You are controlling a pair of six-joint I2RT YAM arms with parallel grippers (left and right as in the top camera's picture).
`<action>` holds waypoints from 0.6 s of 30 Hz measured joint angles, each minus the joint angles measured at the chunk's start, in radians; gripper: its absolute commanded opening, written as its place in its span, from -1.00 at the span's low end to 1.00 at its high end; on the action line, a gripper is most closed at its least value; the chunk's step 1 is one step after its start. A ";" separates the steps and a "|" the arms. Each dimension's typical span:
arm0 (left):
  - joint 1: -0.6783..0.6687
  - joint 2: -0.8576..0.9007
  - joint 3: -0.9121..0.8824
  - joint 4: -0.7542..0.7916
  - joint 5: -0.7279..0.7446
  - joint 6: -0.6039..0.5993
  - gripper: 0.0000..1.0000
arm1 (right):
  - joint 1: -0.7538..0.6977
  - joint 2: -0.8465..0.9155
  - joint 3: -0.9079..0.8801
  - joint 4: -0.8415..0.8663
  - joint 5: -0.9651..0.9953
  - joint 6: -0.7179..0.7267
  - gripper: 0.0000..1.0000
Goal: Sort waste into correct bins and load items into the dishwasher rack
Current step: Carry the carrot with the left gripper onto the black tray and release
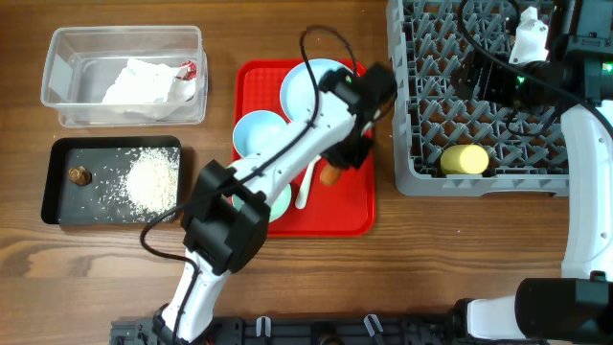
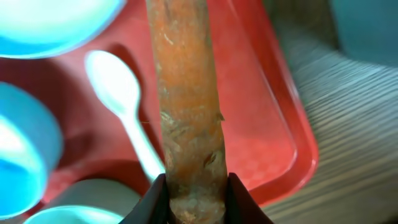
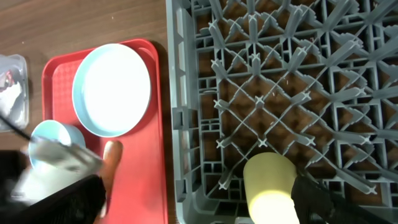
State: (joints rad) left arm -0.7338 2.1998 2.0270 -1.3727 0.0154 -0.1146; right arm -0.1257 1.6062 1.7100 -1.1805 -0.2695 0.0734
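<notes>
The left fingers (image 2: pixel 154 202) are closed on the carrot (image 2: pixel 186 106), held over the right part of the red tray (image 2: pixel 273 143), beside the spoon (image 2: pixel 118 87). The carrot's far end is cut off. From overhead the left arm (image 1: pixel 287 163) hides most of it. Right of the tray, the cup (image 3: pixel 268 186) lies in the rack (image 3: pixel 186 93). The right fingers (image 3: pixel 323 199) are wide open.

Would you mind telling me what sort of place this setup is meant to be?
Probably a robot test bench mocked up as a dish-return station: a grey dishwasher rack, a red serving tray, and a clear tub and black tray used as bins.
</notes>
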 measured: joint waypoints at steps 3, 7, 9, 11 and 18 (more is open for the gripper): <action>0.034 -0.002 0.068 -0.047 0.000 -0.009 -0.92 | 0.000 0.000 0.000 -0.002 0.000 -0.001 0.99; 0.139 -0.026 0.092 -0.089 -0.001 -0.035 -0.92 | 0.000 0.000 0.000 -0.002 0.000 -0.001 0.99; 0.251 -0.043 0.093 -0.121 -0.005 -0.057 -0.92 | 0.000 0.000 0.000 -0.002 0.000 -0.001 0.99; 0.318 -0.048 0.095 -0.142 -0.007 -0.068 -0.92 | 0.000 0.000 0.000 -0.002 0.000 -0.001 1.00; 0.592 -0.050 0.095 -0.216 -0.011 -0.086 -0.92 | 0.000 0.000 0.000 -0.002 0.000 -0.016 1.00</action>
State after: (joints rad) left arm -0.1413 2.1502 2.1220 -1.5887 0.0040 -0.2005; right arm -0.1257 1.6062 1.7100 -1.1824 -0.2695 0.0574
